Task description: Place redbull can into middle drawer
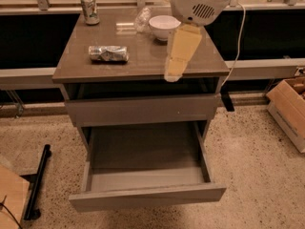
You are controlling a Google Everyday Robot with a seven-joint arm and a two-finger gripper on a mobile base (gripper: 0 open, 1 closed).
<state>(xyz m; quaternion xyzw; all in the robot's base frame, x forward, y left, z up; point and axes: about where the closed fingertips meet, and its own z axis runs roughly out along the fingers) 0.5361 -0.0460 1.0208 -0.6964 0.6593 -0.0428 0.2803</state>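
Note:
The redbull can (pixel 108 54) lies on its side on the left half of the cabinet top (pixel 143 63); it is silvery with dark patches. The middle drawer (pixel 143 175) is pulled out below, with a grey floor and nothing in it. My gripper (pixel 172 73) hangs from the white wrist housing (pixel 198 1) over the right front part of the top. It is to the right of the can and apart from it, and it holds nothing that I can see.
A green-and-white soda can (pixel 89 8) stands at the back left of the top. A white bowl (pixel 163 26) and a clear wrapper (pixel 141 19) sit at the back. A matching closed drawer front (pixel 143 109) is above the open drawer. A cardboard box (pixel 290 109) is on the floor to the right, and a black bar (pixel 38 182) to the left.

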